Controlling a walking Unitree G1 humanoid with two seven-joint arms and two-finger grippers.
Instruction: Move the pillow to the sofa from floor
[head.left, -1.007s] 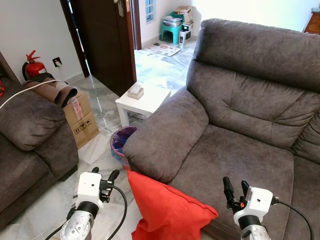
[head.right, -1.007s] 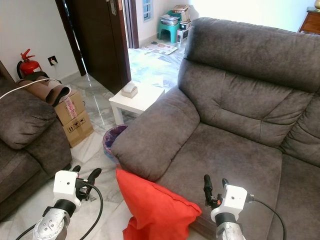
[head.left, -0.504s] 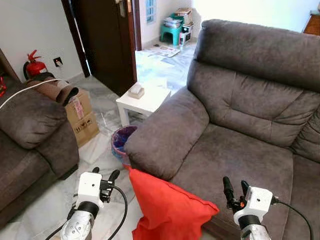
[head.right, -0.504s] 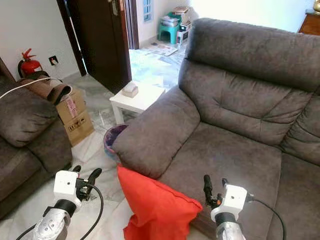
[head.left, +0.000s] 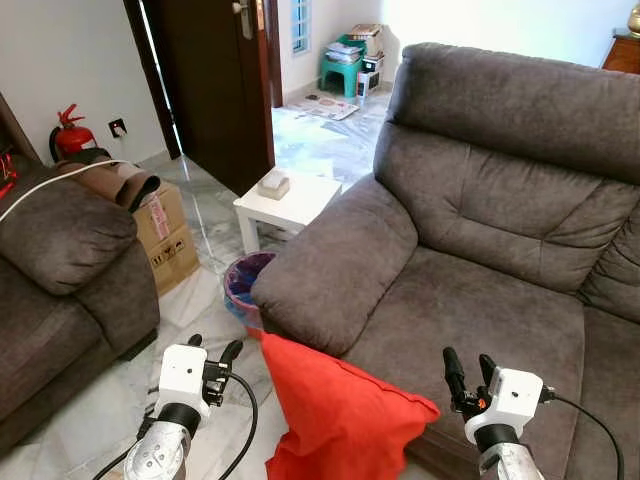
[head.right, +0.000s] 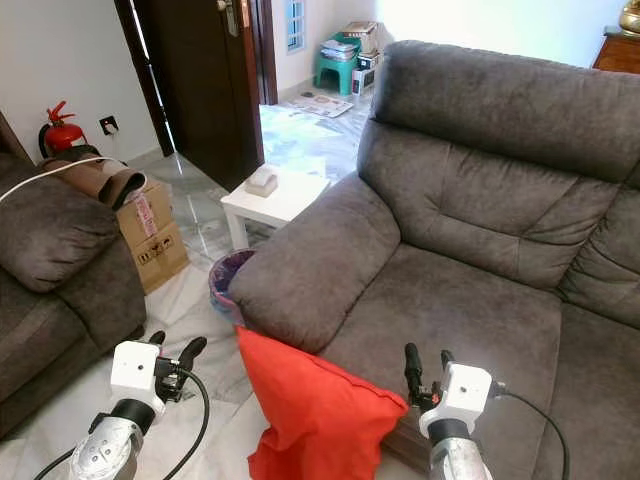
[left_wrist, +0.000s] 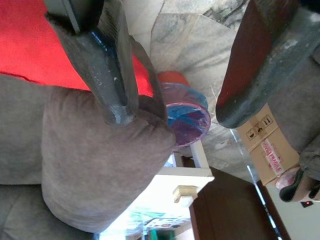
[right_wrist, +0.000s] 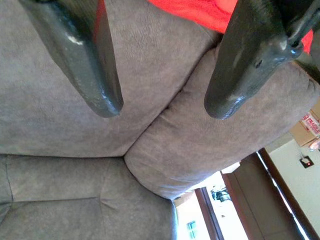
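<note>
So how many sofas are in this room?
2: the big grey sofa ahead with the red pillow leaning on its front, and another grey sofa to the robot's left. More may be out of frame.

the whole view slid a touch as the camera shifted: the red pillow (head.left: 340, 415) sat slightly higher in view and the sofa (head.left: 470, 250) hardly shifted, nothing handled.

A home's living room, shown by a large grey upholstered sofa (head.left: 470, 230) facing a second grey armchair (head.left: 60, 270), a small white side table (head.left: 288, 205) on a polished marble floor (head.left: 200, 300), a dark wooden door (head.left: 215, 80), and household clutter (a cardboard box (head.left: 165, 235), a red fire extinguisher (head.left: 68, 135)).
</note>
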